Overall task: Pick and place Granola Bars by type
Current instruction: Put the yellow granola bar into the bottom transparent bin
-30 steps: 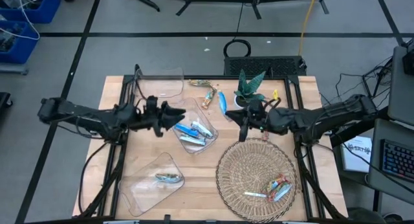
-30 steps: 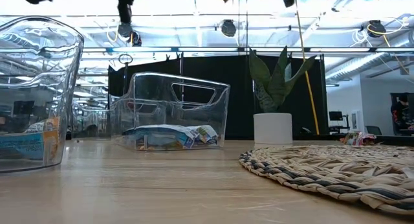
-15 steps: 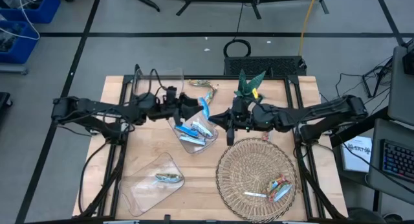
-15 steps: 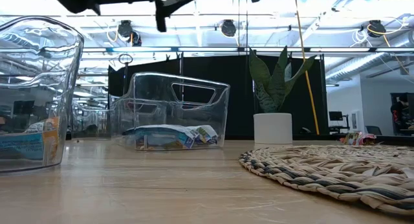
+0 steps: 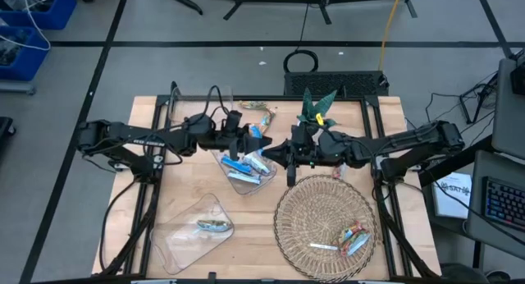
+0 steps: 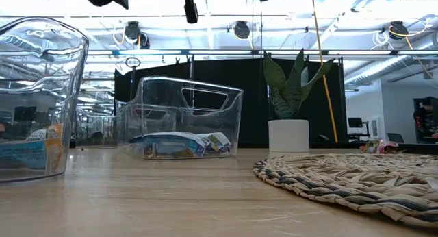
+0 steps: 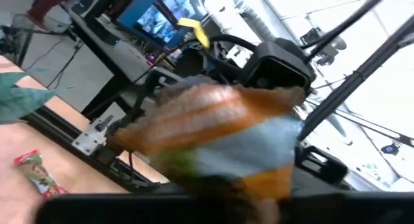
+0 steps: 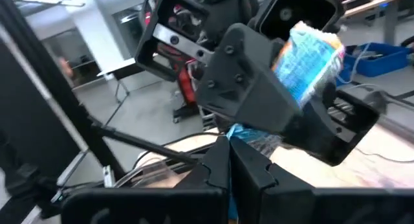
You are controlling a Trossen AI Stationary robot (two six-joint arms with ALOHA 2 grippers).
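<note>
Above the middle clear bin [image 5: 244, 171], a blue granola bar [image 5: 257, 135] hangs between my two grippers. My left gripper [image 5: 249, 139] reaches in from the table's left and is shut on it. My right gripper [image 5: 276, 153] comes from the right, shut, its tips at the bar's lower end. The right wrist view shows the bar [image 8: 309, 52] in the left gripper's jaws. In the left wrist view the bar [image 7: 220, 133] is a close blur of blue and orange. More blue and silver-blue bars [image 5: 246, 164] lie on the floor of the middle bin. My left gripper pinches the bar's upper part [image 8: 304, 68] between its two fingers, coming level from the table's left. The bar is clear of the table and the bin. My right gripper pinches the bar's lower end [image 8: 241, 131] at its fingertips [image 8: 223, 156], level from the table's right.
A near-left clear bin [image 5: 197, 226] holds a green-gold bar [image 5: 213, 226]. Another clear bin [image 5: 201, 107] stands far left. The woven basket [image 5: 324, 222] at near right holds orange-red bars [image 5: 353, 235]. Loose bars [image 5: 258, 112] lie by the potted plant [image 5: 316, 112].
My left gripper has moved toward the table's right edge, up to the right gripper, and has shut on the blue bar. My right gripper has carried the bar toward the table's left, over the middle bin, staying shut.
</note>
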